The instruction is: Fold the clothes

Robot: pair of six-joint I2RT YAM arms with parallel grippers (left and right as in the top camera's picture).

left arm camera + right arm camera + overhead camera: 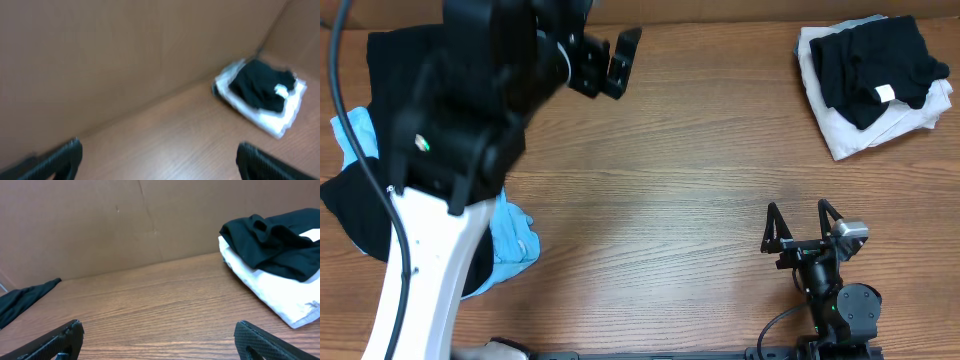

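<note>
A folded stack of a black garment point(875, 62) on a white garment point(850, 130) lies at the table's far right; it also shows in the left wrist view point(260, 90) and the right wrist view point(272, 245). A heap of black cloth point(390, 70) and light blue cloth point(515, 240) lies at the left, partly hidden by my left arm. My left gripper point(620, 60) is open and empty above the table's far middle. My right gripper point(800, 215) is open and empty near the front right.
A brown cardboard wall point(125, 220) stands along the table's far edge. Bare wooden tabletop point(670, 180) lies between the two piles. The right arm's base point(840, 310) sits at the front edge.
</note>
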